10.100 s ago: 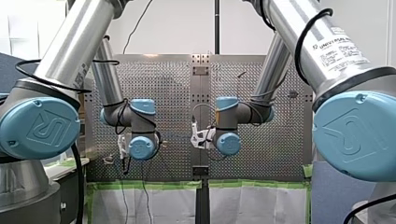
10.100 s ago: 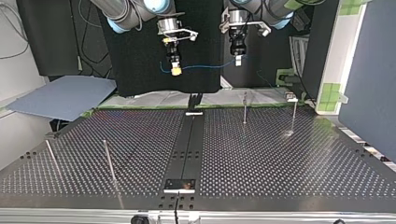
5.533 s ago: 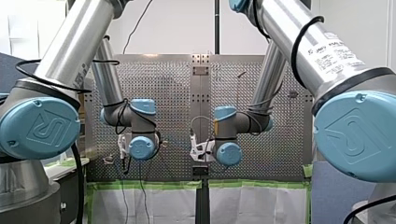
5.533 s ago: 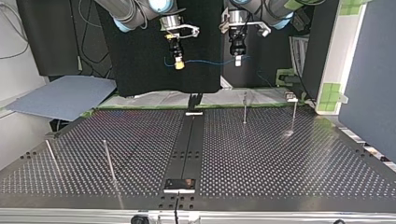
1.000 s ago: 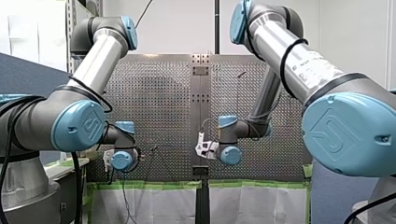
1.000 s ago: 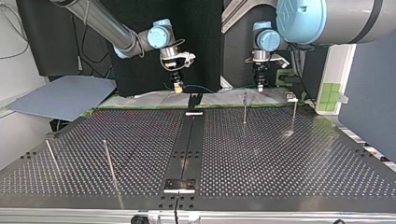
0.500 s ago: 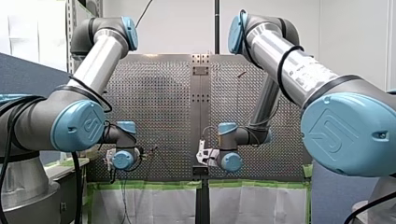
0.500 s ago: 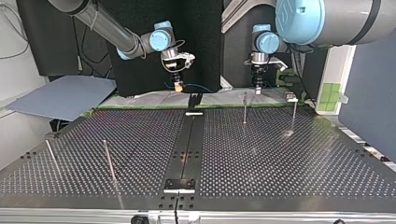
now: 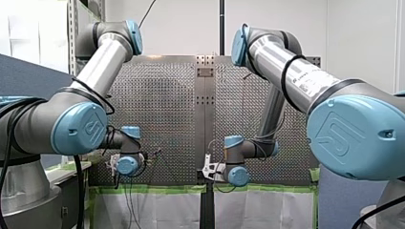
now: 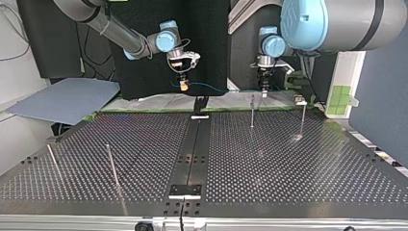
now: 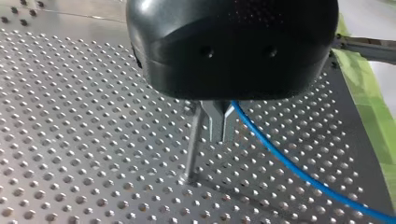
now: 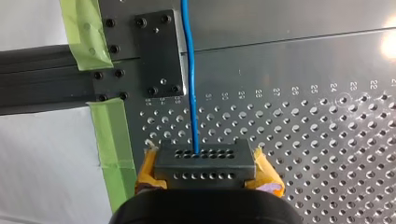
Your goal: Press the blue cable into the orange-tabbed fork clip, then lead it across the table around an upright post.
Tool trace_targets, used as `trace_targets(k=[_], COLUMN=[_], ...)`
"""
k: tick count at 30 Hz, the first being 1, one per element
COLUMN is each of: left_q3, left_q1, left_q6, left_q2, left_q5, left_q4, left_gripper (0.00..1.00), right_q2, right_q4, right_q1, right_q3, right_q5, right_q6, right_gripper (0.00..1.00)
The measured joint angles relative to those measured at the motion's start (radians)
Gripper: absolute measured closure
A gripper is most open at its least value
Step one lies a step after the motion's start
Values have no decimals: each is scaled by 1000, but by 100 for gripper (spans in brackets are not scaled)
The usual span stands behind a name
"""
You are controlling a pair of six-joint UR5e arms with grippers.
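Robot's right gripper (image 12: pixel 204 163) is clamped on the blue cable (image 12: pixel 189 70). Its yellow pads (image 12: pixel 267 173) sit on either side of a grey holed block (image 12: pixel 229 163). The cable leaves that block and runs straight ahead over the perforated tabletop (image 12: pixel 327 116), passing a black plate (image 12: pixel 156 51) with screws. Strips of green tape (image 12: pixel 112 135) lie beside the plate.

In the top view this gripper (image 10: pixel 183 87) hangs above the far edge of the tabletop (image 10: pixel 288 183), at about 11 o'clock from its centre. The cable (image 10: pixel 207 86) leads away from it toward 3 o'clock.

The left gripper (image 10: pixel 263 91) hangs at about 1 o'clock, just above and beside a thin upright post (image 10: pixel 252 113). In the left wrist view its metal fingers (image 11: pixel 212 123) appear pressed together on the cable (image 11: pixel 289 168), though the black housing hides much of the grip. The cable trails away from the fingers over the tabletop (image 11: pixel 70 116). The post (image 11: pixel 190 154) stands just beside the fingers; whether it touches them cannot be told.

A second post (image 10: pixel 302 120) stands at about 2 o'clock.
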Motion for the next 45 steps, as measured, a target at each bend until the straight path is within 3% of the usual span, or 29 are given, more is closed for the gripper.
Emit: trace_targets(k=[6,13,22,32,40,45], left_q3=[32,74,82,61,60,61], left_q1=[-2,2,5,3,-1,0], left_q6=[-33,-75,-67,-64,-65,-81], left_q2=[-48,-61,-61,-53,-15,-5], left_q5=[-3,-2,-22,-27,-27,-10], left_q4=[9,-31,-79,-55,-62,-62], left_gripper=[100,100,100,100,100,100], right_q2=[3,5,6,6,6,6], right_q4=[-2,-1,0,3,9,10], right_q1=[-5,-6,-6,-6,-6,-6], right_q3=[-7,-16,-19,-21,-26,-27], right_q5=[0,-1,-1,-3,-4,-4], right_q6=[-5,-8,-12,-19,-22,-22], right_gripper=[100,100,100,100,100,100])
